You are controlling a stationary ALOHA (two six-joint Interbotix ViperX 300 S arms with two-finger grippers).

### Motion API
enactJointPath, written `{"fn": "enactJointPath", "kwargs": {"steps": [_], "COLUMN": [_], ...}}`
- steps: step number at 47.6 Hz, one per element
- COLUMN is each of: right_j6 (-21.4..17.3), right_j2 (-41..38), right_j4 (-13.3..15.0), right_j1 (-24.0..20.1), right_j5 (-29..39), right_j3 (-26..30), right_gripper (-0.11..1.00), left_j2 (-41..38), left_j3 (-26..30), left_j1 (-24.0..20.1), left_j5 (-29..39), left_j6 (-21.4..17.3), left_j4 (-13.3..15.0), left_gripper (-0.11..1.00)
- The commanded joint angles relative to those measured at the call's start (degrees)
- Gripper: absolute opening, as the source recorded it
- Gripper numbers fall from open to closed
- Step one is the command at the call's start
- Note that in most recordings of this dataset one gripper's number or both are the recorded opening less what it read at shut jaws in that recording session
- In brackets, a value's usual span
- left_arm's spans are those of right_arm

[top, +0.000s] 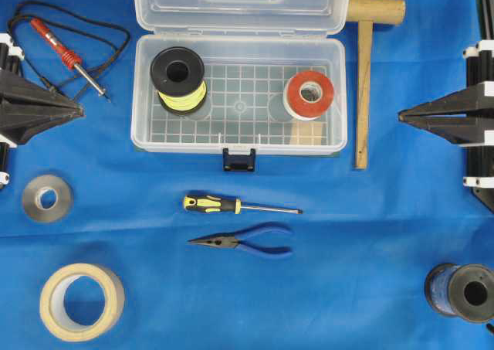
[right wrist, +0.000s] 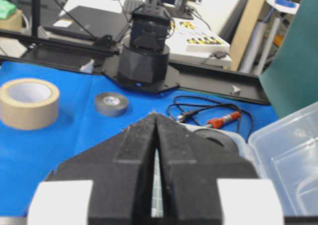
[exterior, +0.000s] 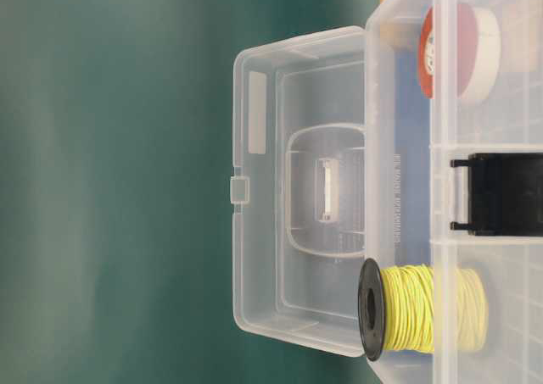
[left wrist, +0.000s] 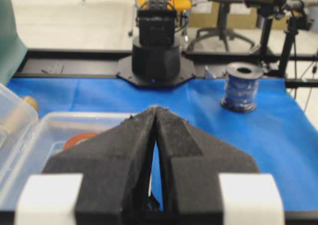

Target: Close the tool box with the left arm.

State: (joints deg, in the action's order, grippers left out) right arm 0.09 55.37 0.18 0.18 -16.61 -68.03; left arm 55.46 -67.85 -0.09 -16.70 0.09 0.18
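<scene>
Looking down from above, the tool box (top: 239, 95) sits open at the far middle of the blue cloth (top: 347, 273), with its lid (top: 241, 4) tipped back. The left gripper (top: 81, 109) waits well apart from it at the left edge, lying level, tips pointing at the box and pressed together. The right gripper (top: 400, 117) mirrors it at the right edge, tips together too. From table level, the box stands open with a yellow wire spool (exterior: 420, 309) and a red tape roll (exterior: 454, 52) inside. The left wrist camera shows the left gripper's (left wrist: 156, 109) fingers (left wrist: 124, 160) closed on nothing, with the box below on the left. The right wrist camera shows the right gripper (right wrist: 156, 114) closed and empty, the box on its right.
</scene>
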Motion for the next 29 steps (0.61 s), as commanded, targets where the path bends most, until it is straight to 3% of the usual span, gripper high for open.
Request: {"fn": "enactJointPath", "kwargs": {"steps": [1,12,26,29], "right_j6": [0.7,0.7,0.7,0.7], "right_j2": [-0.44,-0.7,-1.32,-1.32], "right_j4": [0.0,0.18,0.18,0.18], "right_j1": [0.26,1.23,1.76,1.76], "right_j5": [-0.09,3.87,4.22,4.39], "right_j3": [1.93,2.55,2.37,2.37], "right_gripper": [0.0,0.0,0.0,0.0], "left_j2": [-0.97,-4.48,-12.92,-14.85], "left_j3": [1.32,1.85,7.12,8.79], "left_j1": [-0.35,-3.87,-16.52,-19.16], "left_j5": [-0.7,-6.24,-8.88,-8.88], "left_j6": [-0.79,-1.41,-3.52,-4.04], "left_j4": [1.85,1.85,1.85,1.85], "left_gripper": [0.0,0.0,0.01,0.09]}}
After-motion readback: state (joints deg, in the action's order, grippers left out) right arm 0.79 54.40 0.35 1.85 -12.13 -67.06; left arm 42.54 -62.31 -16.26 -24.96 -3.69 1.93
